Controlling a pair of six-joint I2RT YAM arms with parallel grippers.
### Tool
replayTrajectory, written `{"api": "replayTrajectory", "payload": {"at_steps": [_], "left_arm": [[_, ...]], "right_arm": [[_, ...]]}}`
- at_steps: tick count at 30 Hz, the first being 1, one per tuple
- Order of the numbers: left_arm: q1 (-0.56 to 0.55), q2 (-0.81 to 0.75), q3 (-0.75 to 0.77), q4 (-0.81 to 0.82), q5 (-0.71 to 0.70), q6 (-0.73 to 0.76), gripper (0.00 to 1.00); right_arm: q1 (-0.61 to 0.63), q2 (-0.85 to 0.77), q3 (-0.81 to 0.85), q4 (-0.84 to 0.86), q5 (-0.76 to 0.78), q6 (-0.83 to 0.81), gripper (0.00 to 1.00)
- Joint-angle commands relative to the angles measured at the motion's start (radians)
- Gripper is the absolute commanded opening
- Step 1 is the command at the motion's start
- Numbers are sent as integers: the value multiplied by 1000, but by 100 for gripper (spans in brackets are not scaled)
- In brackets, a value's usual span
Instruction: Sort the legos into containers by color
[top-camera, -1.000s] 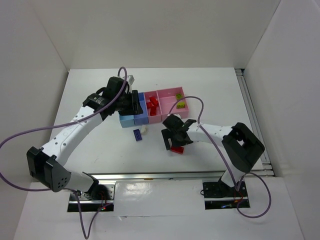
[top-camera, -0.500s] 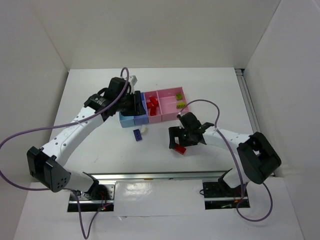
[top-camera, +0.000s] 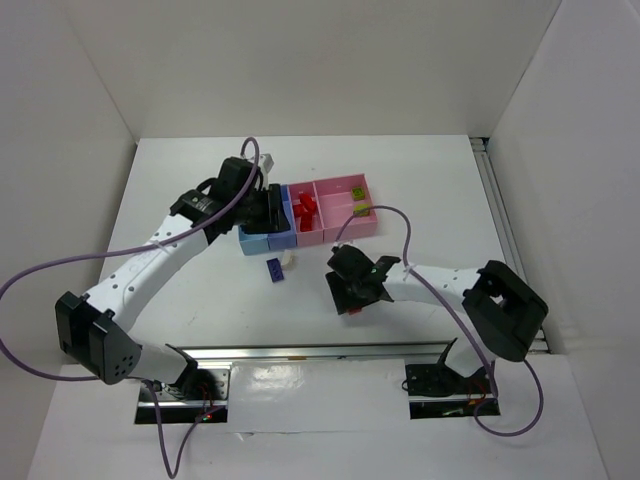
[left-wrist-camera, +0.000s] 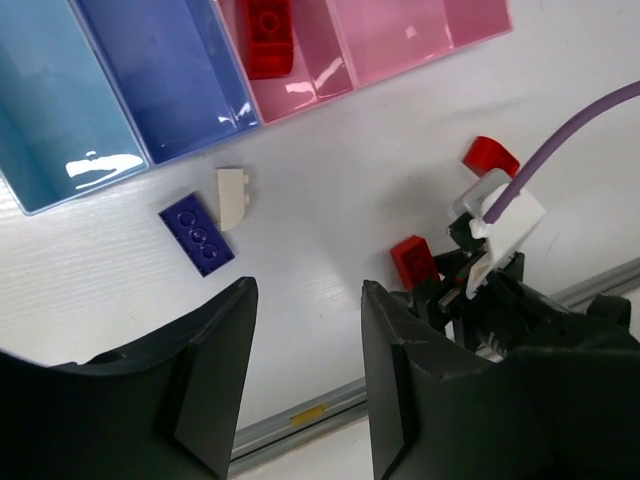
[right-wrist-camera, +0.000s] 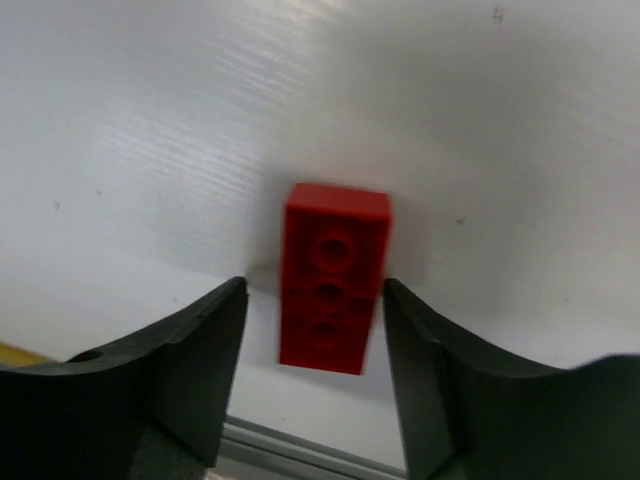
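Note:
A red lego (right-wrist-camera: 333, 277) lies flat on the white table between the fingers of my right gripper (right-wrist-camera: 315, 300). The jaws straddle it, open, with a thin gap on each side. My left gripper (left-wrist-camera: 307, 290) hangs open and empty over the containers' near edge (top-camera: 268, 208). Below it lie a dark blue lego (left-wrist-camera: 197, 233) and a whitish lego (left-wrist-camera: 235, 197), touching. The containers run light blue (left-wrist-camera: 50, 90), darker blue (left-wrist-camera: 165, 75), pink (left-wrist-camera: 300, 70), wider pink (left-wrist-camera: 420, 30). Red legos (top-camera: 306, 207) sit in the pink bin and two lime green legos (top-camera: 362, 209) in the wider pink one.
Another small red piece (left-wrist-camera: 490, 155) lies on the table beside the right wrist. A metal rail (top-camera: 320, 350) runs along the near table edge, just this side of the right gripper. White walls enclose the table on three sides.
The right gripper has swung a little left and down over the red lego, and its jaws have narrowed around it. The left arm has hardly moved.

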Motion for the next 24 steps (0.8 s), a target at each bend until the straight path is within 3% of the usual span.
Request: {"api": "replayTrajectory", "payload": {"at_steps": [1, 3, 4, 6, 12, 21, 24], "left_arm": [[-2, -5, -26, 10, -61, -7, 57], [-2, -5, -46, 10, -70, -7, 57], [-2, -5, -58, 10, -70, -7, 57], [7, -5, -138, 35, -101, -22, 57], [35, -6, -270, 35, -165, -88, 55], [35, -45, -357, 76, -156, -157, 71], [35, -35, -399, 110, -145, -171, 82]], "right_arm": [[46, 48, 50, -70, 135, 53, 61], [59, 58, 82, -70, 178, 67, 44], [60, 67, 102, -70, 187, 67, 31], [60, 67, 186, -93, 210, 39, 25], [11, 93, 402, -38, 181, -42, 25], [-114, 404, 780, 0, 117, -163, 26], [-149, 504, 904, 0, 107, -163, 32]]}}
